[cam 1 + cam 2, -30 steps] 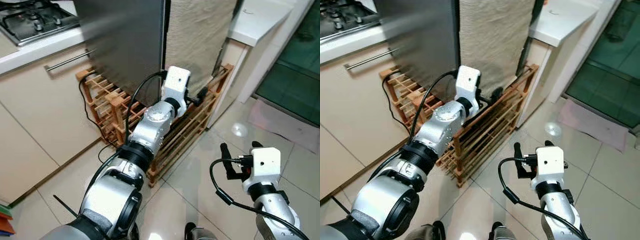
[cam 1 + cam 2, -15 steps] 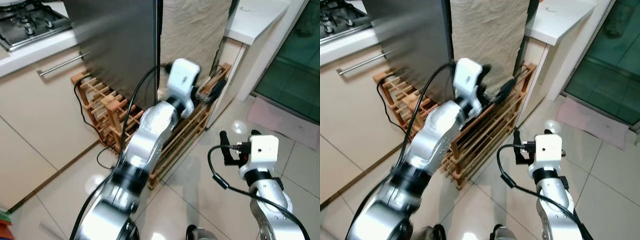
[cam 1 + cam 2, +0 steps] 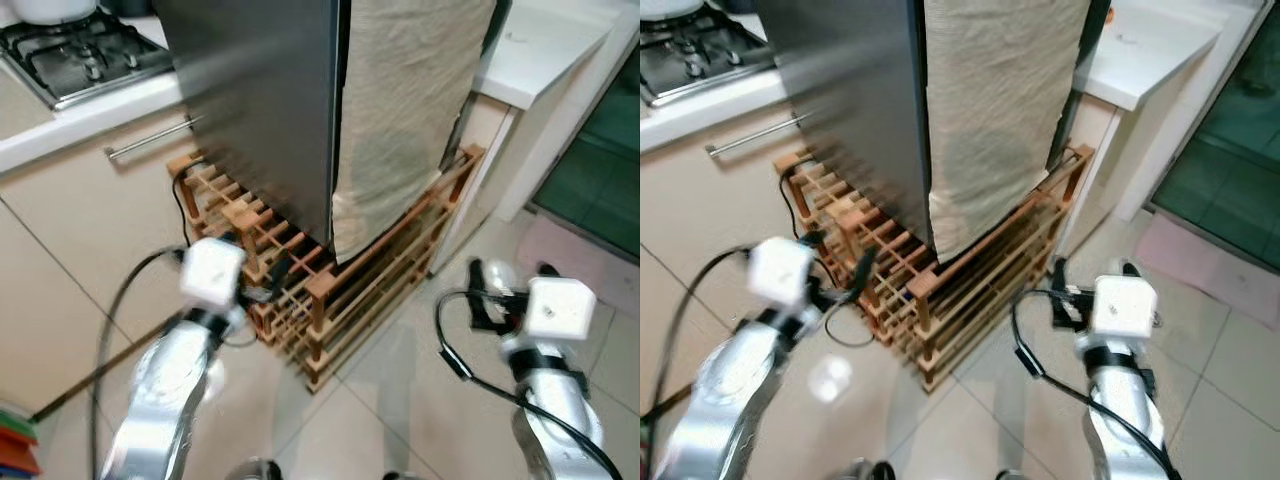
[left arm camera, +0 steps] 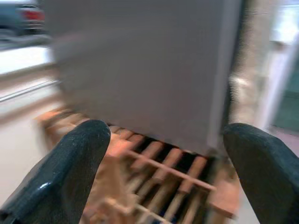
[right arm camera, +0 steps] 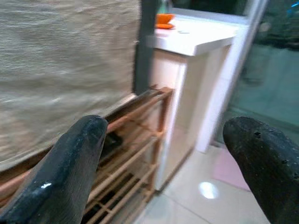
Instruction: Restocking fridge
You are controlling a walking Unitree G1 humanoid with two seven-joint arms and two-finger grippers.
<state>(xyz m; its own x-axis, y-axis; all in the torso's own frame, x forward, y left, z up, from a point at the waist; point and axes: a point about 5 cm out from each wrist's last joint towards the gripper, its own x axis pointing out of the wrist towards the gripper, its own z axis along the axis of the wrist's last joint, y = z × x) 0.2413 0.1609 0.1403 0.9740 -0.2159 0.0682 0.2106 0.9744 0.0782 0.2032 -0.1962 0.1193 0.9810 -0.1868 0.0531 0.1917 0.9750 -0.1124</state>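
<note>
1. Approach: the fridge (image 3: 265, 100) stands on a wooden rack (image 3: 330, 290), door shut. Judged next step: raise a hand to the door edge beside the hanging cloth (image 3: 400, 110) and pull squarely.
2. Left hand (image 4: 161, 154): fingers spread wide, holding nothing, low before the rack.
3. Right hand (image 5: 180, 158): fingers wide apart, empty, near the rack's end.
4. Materials: brushed steel door, smooth; coarse woven beige cloth; slatted timber rack; glossy tiled floor (image 3: 1200, 330); white surface (image 3: 1140, 50).

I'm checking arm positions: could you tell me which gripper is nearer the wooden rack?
The left gripper, right beside the wooden rack; the right gripper hangs apart over floor tiles.
</note>
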